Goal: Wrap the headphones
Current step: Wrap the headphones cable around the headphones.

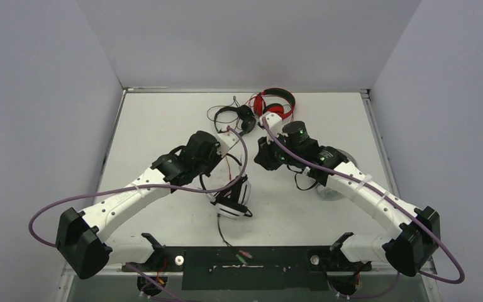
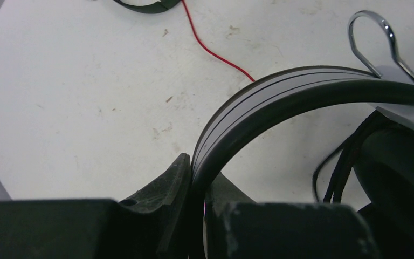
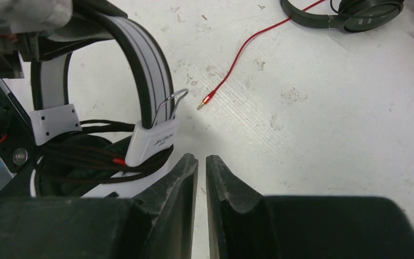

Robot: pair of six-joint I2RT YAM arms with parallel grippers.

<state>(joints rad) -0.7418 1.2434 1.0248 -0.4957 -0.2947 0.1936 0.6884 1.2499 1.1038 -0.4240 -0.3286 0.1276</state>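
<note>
Left end effector is clamped tight on the headband of the headphones (the white-and-black pair), so that's my anchor. They sit mid-table, between the two arms and nearer the left one, band up, cups low. Right end effector is just beside them w/ only a slit between its fingers and nothing in it.

Black braided cable looks bundled at the cup already. In the top view a thin tail runs off toward the near edge, so I reckon the wrap is partway w/ the tail left to do.

To do it well:
- Don't loosen the left grip.
- Go w/ the right for the tail close to the bundle, not far out.
- Lay turns snug next to the existing ones w/o yanking.
- Watch the wire loop on the band, it'd snag a turn.
- Steer clear of the red cable & its jack lying right ahead. The black set is well apart, no worry.

Writing: small dark print on the white slider, prob. a logo, too blurred for me to read. Nothing else legible.
</note>
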